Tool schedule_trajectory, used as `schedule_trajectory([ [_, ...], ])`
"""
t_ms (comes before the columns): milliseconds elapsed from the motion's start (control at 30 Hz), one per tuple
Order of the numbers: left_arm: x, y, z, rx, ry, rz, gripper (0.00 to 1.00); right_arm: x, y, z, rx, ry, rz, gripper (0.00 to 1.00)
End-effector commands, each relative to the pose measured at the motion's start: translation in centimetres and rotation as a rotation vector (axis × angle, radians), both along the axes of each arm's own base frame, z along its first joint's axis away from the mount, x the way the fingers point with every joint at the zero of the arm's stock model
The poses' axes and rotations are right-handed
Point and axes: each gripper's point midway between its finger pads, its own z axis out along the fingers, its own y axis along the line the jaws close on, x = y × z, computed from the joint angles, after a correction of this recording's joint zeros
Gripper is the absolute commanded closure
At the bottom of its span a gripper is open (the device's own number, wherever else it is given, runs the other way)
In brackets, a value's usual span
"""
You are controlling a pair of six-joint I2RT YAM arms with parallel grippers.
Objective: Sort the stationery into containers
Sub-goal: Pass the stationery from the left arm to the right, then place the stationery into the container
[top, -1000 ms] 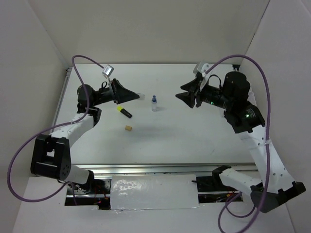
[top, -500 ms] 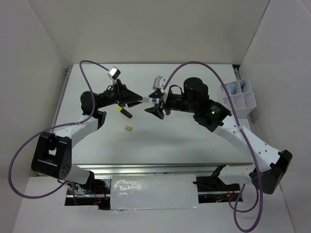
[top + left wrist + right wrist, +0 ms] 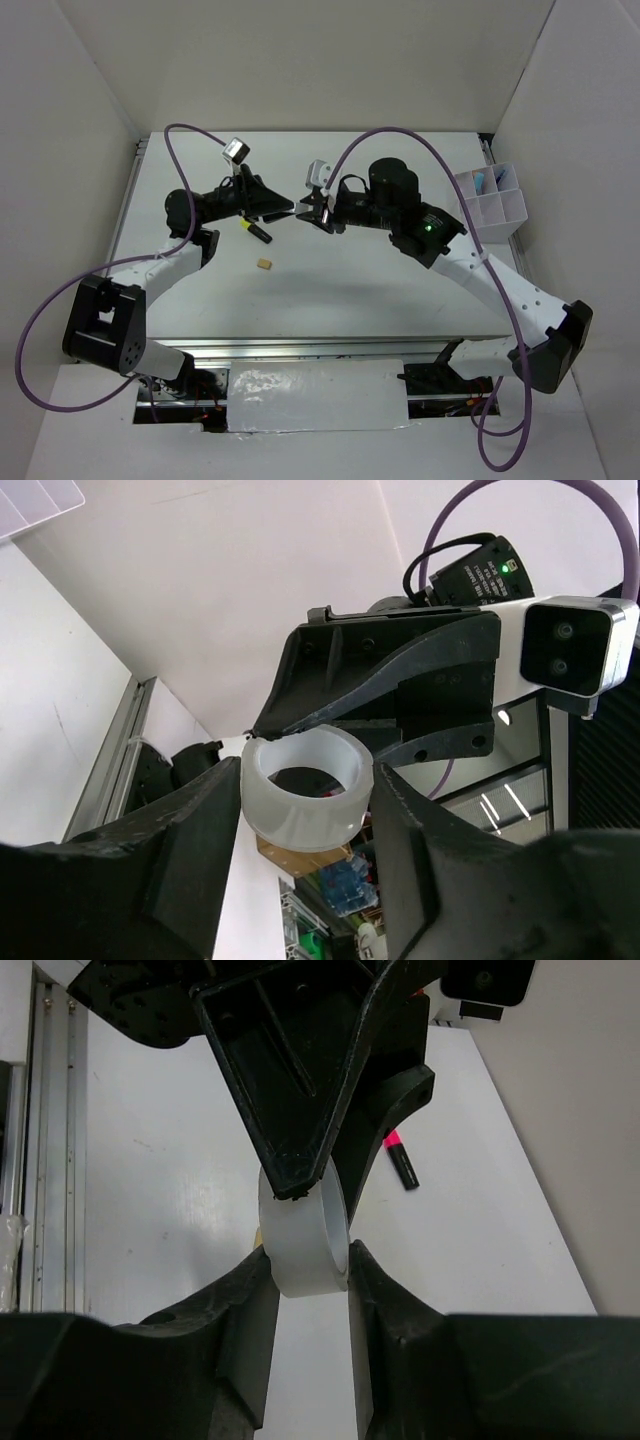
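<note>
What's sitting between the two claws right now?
A translucent white ring, gripped by the left claw and the right claw together; nothing else. Both wrist views show it.

A white table point(image 3: 350, 290) fills the middle of the top view, closed in by a plain white back wall point(image 3: 320, 60), a left wall point(image 3: 60, 150) and a right wall point(image 3: 590, 100). A slotted aluminium rail point(image 3: 128, 195) runs along the table's left edge, and a second metal rail point(image 3: 330, 347) lies across its near edge. Just in front of that rail lies a crinkled, shiny white sheet point(image 3: 315, 395), with red wires point(image 3: 205, 410) beside its left end. The left wrist view shows blue circuit boards point(image 3: 340, 885) below the table edge.
</note>
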Motion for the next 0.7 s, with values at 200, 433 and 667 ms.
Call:
schedule_trajectory([
  [200, 0.1, 1.2, 1.5, 0.030, -0.215, 0.051, 0.01, -0.2, -3.2, 4.0, 0.078, -0.088, -0.066, 0.88],
  [433, 9.0, 6.9, 1.0, 0.480, -0.469, 0.458, 0.01, 4.9, -14.8, -0.1, 0.001, 0.150, -0.464, 0.97],
  [667, 11.7, 9.6, -3.7, 0.910, -0.414, 0.618, 0.01, 11.3, -30.4, -6.7, -0.118, 0.453, -0.947, 1.00],
])
